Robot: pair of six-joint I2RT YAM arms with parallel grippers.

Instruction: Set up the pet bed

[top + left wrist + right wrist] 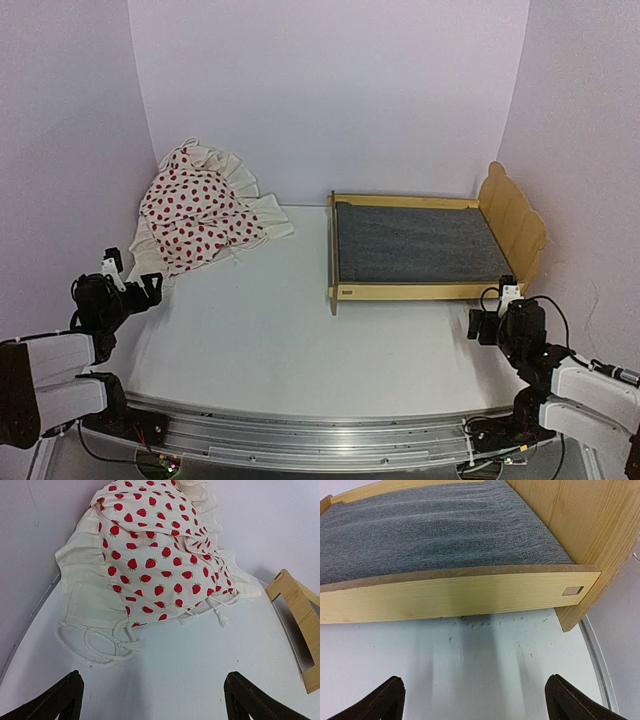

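The pet bed (410,291) stands at the back right of the white table, a light plywood frame with a dark grey felt base and a wavy headboard (512,215) at its right end. Nothing lies on the felt. My right gripper (492,305) is open just in front of the bed's near right corner; its wrist view shows the side rail (455,597) ahead of the open gripper (475,680), with nothing between the fingers. My left gripper (132,275) is open near the left edge, and only bare table shows between the fingers of this gripper (154,680).
A white ruffled blanket with red strawberry print (195,215) lies bunched in the back left corner, just ahead of my left gripper, with a white cord loop (100,645) trailing towards it. White walls close in on three sides. A metal rail (320,435) runs along the near edge.
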